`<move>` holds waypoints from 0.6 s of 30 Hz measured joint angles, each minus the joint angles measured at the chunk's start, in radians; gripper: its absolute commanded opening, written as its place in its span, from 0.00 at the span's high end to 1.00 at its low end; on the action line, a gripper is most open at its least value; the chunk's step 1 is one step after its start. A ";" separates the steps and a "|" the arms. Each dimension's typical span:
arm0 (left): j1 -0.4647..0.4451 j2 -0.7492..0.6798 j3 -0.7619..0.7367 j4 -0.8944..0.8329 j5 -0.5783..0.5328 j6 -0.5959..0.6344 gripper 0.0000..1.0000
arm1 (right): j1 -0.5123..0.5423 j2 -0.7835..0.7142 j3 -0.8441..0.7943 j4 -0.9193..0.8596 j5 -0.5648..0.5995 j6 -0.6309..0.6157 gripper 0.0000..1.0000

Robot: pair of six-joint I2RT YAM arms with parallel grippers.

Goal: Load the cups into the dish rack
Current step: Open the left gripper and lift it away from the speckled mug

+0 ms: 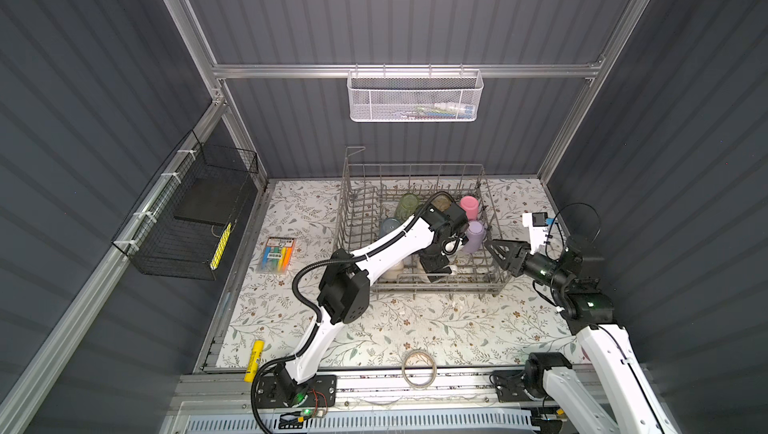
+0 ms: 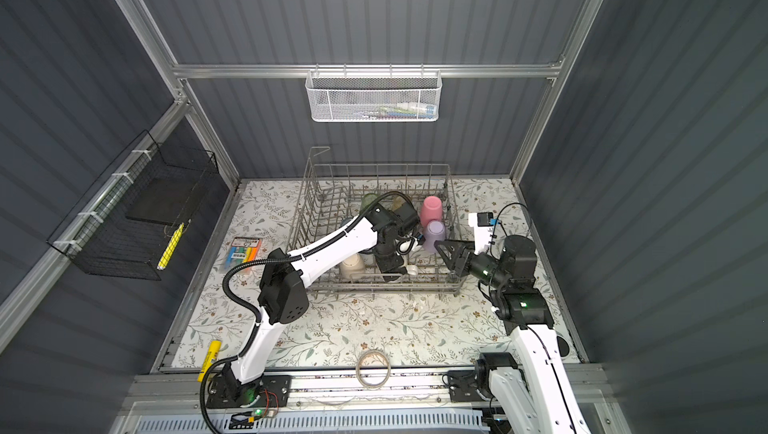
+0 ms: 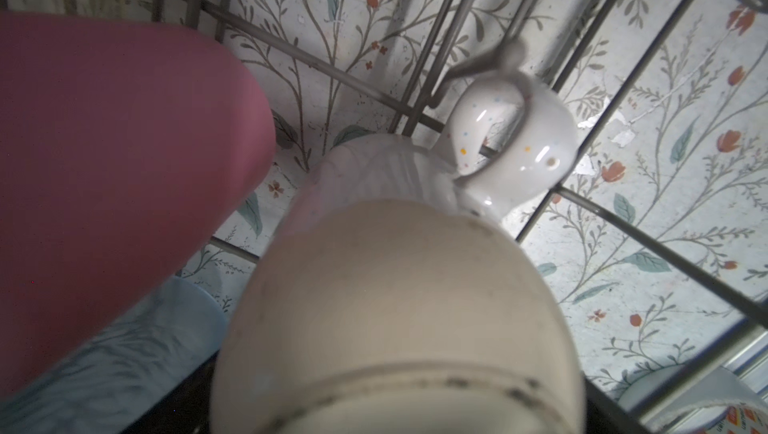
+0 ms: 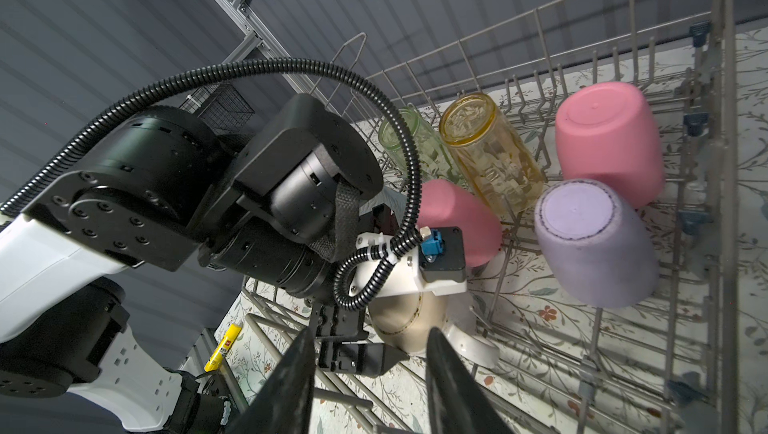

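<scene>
The rack (image 1: 415,167) is holding eight cups: green tumbler (image 4: 399,136), amber tumbler (image 4: 490,153), blue tumbler (image 1: 390,226), far pink cup (image 4: 606,140), near pink cup (image 4: 457,224), lilac cup (image 4: 594,240), beige cup (image 3: 395,307) and mug (image 3: 519,140). The left gripper (image 1: 436,269) is hanging beside the beige cup, and I cannot tell whether it is spread or gripping. The right gripper (image 4: 370,340) is hovering at the rack's right wall, spread and empty.

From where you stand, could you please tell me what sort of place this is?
Likely a robot test cell, not a real kitchen: grey ribbed walls on an aluminium frame, a dish rack on a floral mat.
</scene>
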 measured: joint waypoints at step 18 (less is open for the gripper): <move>0.003 -0.146 0.001 0.003 -0.035 0.000 0.00 | -0.003 0.010 0.000 0.000 -0.006 0.000 0.53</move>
